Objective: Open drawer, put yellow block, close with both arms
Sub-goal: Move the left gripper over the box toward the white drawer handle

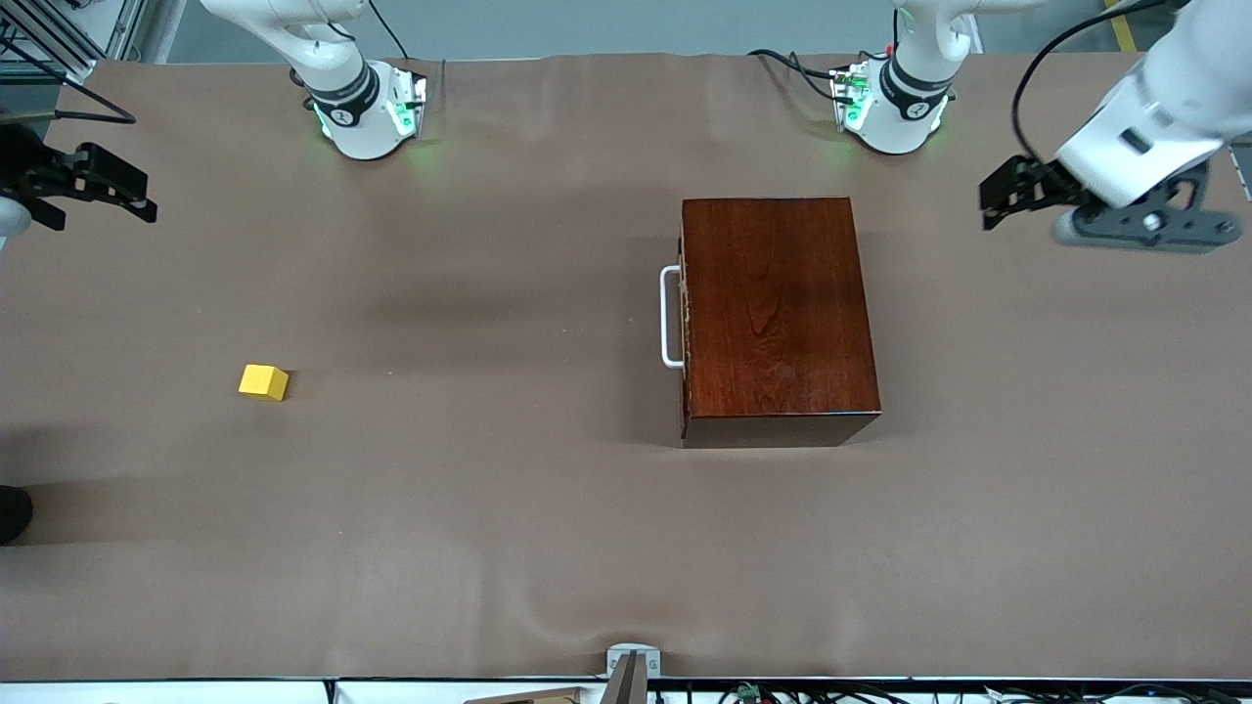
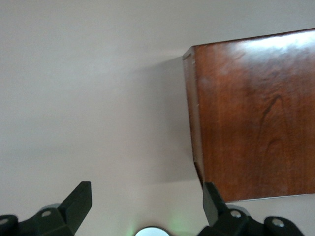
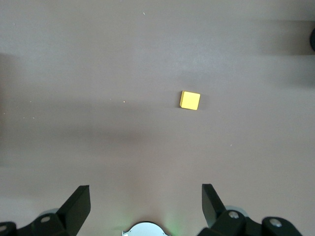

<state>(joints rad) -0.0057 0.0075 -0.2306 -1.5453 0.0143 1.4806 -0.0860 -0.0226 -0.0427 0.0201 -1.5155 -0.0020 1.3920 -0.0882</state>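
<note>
Brown table cover [image 1: 548, 548], both arms high at its two ends.

Largest is the glossy mahogany box [image 1: 778, 318], toward the left arm's end, its drawer [image 1: 686, 318] fully shut, white U-shaped handle [image 1: 670, 316] facing the right arm's end. Left gripper [image 1: 1003, 200] hovers over the cloth beside the box, fingers [image 2: 78, 199] spread wide, empty. Right gripper [image 1: 122, 191] hangs over the table's edge at its own end, jaws wide, empty. Yellow block [image 1: 263, 382], a small plain cube, sits on the cloth well apart from the box.
</note>
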